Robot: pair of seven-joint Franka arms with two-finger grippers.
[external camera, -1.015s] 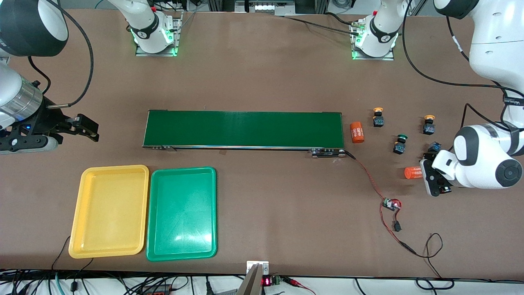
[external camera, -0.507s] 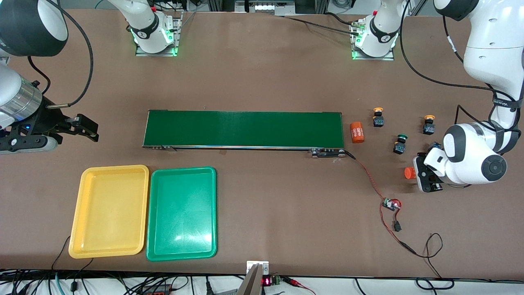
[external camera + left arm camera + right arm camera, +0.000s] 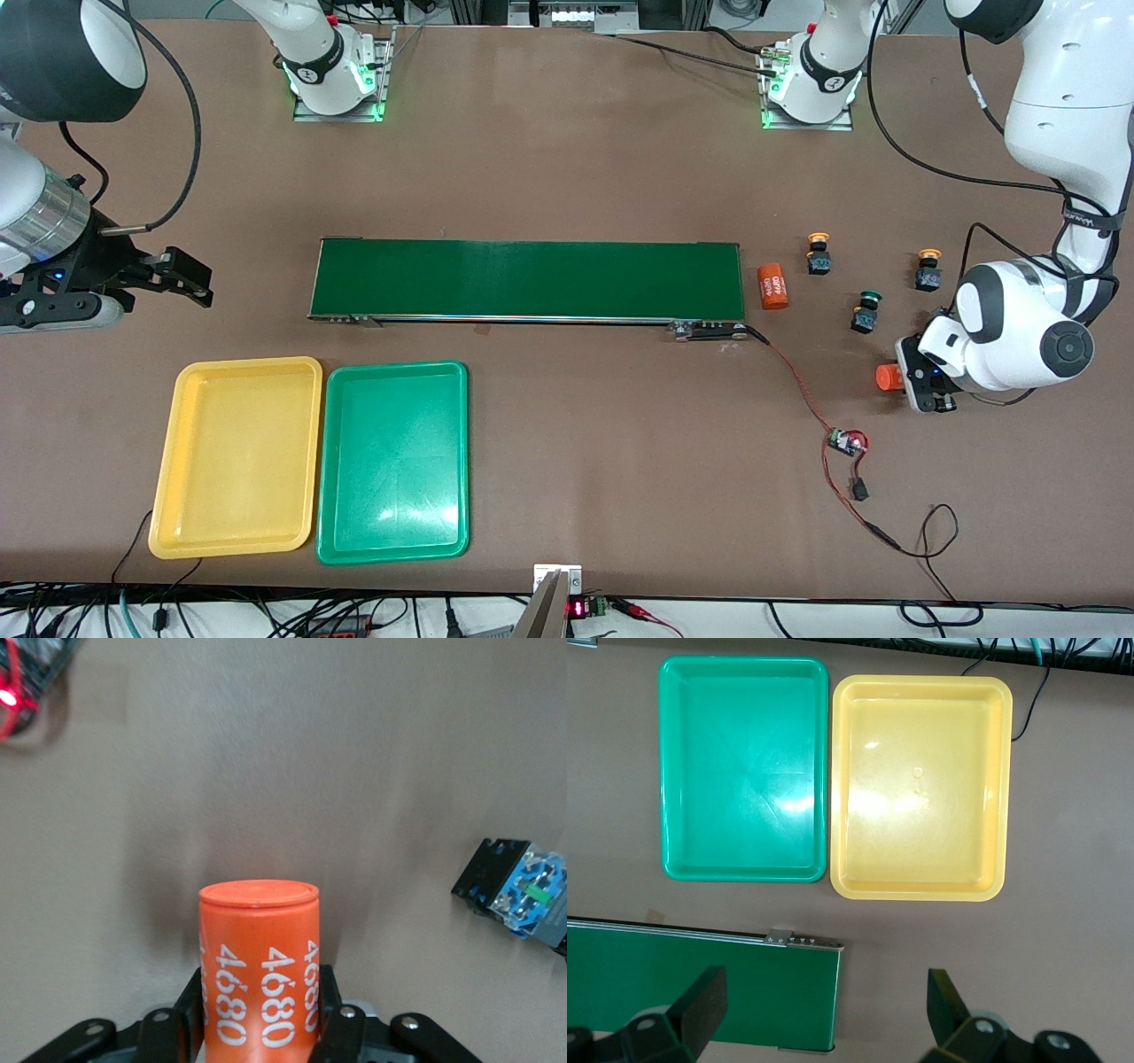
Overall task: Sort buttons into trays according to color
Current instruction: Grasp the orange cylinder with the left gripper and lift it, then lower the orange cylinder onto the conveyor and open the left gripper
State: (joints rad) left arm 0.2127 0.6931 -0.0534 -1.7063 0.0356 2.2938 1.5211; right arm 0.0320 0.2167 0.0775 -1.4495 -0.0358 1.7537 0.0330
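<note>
Two yellow-capped buttons point(image 3: 819, 252) point(image 3: 928, 270) and a green-capped button point(image 3: 866, 312) stand at the left arm's end of the table. Another black-and-blue button point(image 3: 518, 895) lies beside my left gripper. My left gripper point(image 3: 921, 385) point(image 3: 260, 1019) is shut on an orange cylinder point(image 3: 888, 377) point(image 3: 259, 966) printed "4680", with a finger on each side. The yellow tray point(image 3: 235, 456) point(image 3: 921, 788) and green tray point(image 3: 392, 461) point(image 3: 744, 771) lie side by side, both empty. My right gripper point(image 3: 182, 276) point(image 3: 824, 1001) waits open and empty over the conveyor's end.
A long dark-green conveyor belt point(image 3: 527, 279) point(image 3: 700, 983) lies across the middle. A second orange cylinder point(image 3: 772, 286) sits at its end toward the left arm. A small circuit board with red wires point(image 3: 846, 440) trails toward the front edge.
My left gripper has shifted over the orange cylinder and closed onto it. The right arm has not moved.
</note>
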